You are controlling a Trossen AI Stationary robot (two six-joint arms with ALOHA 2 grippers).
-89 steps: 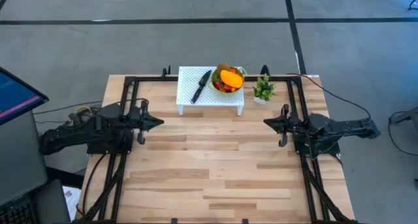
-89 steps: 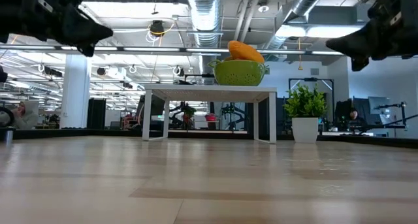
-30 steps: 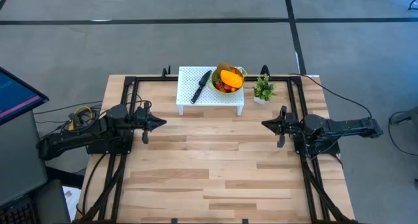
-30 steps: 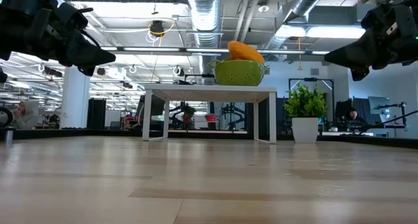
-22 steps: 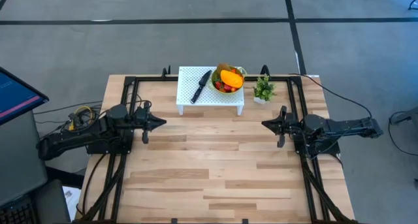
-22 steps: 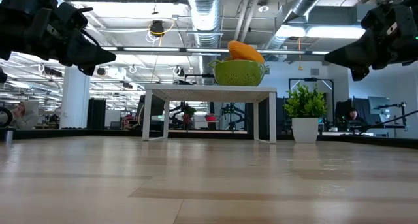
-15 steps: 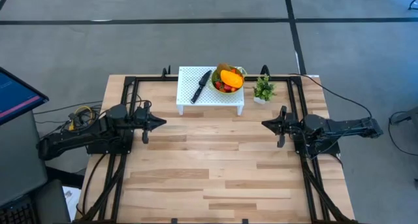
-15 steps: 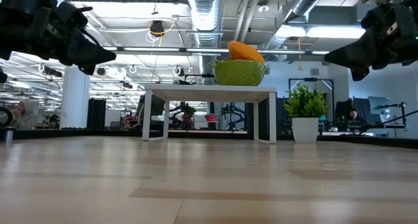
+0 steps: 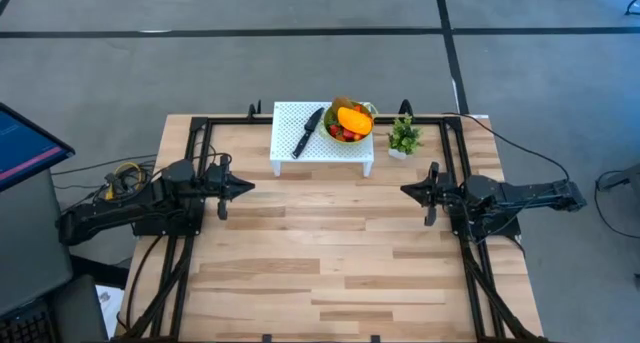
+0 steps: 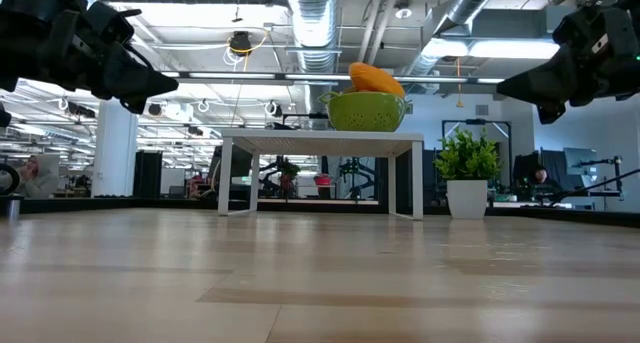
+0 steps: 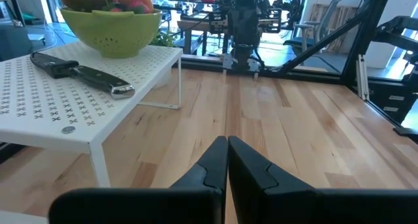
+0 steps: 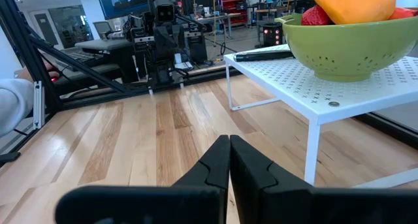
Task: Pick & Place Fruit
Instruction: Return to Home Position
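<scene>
Green bowl [image 10: 367, 111] on the top-centre shelf [image 9: 290, 143] holds the mango [image 10: 375, 78], so left gripper [image 9: 245, 186] and right gripper [image 9: 405, 190] idle mid-frame, pinched together, empty.

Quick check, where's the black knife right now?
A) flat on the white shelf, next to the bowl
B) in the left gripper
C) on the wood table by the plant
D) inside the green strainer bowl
A: the black knife lies flat on the white shelf, beside the green strainer bowl, not in it. The left gripper and right gripper are shut and empty, off toward the table's sides.
</scene>
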